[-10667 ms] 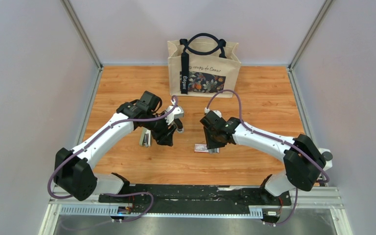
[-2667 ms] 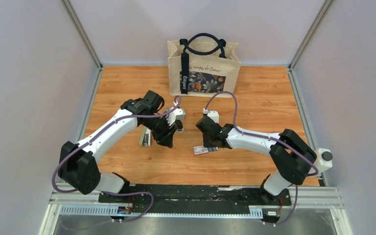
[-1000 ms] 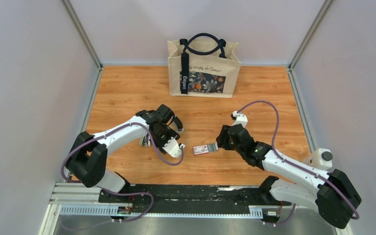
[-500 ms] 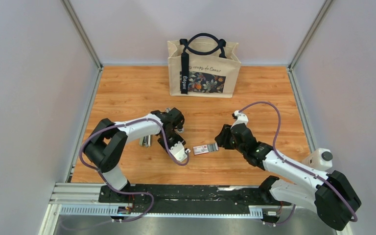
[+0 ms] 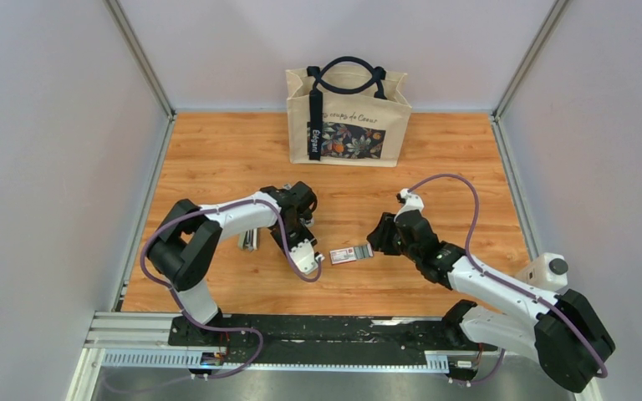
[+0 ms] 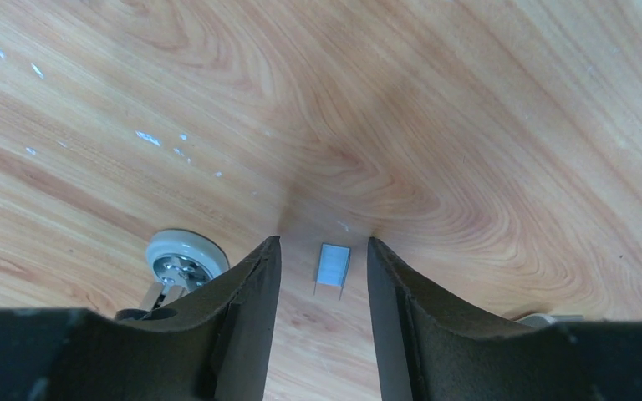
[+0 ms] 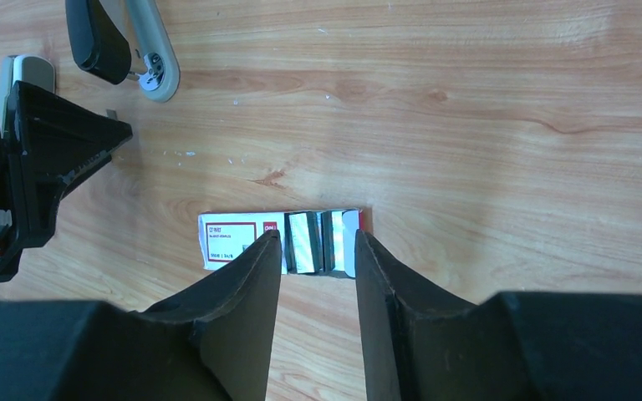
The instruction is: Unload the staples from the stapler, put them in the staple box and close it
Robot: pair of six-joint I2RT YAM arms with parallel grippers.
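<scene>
Staples [image 6: 332, 267] lie inside the spread left tool [image 6: 321, 245], unseen from overhead.

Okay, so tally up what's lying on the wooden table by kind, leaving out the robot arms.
Beige canvas tote bag with dark handles: 1
Grey and black stapler: 1
Red and white cardboard staple box: 1
Small silver staple strip loose on the wood: 1
Grey-green and white object: 1
Total: 5

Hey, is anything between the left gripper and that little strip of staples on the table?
Nothing visible. The staple strip lies on bare wood between the left gripper's open fingers, touching neither; the stapler sits off to one side.
</scene>
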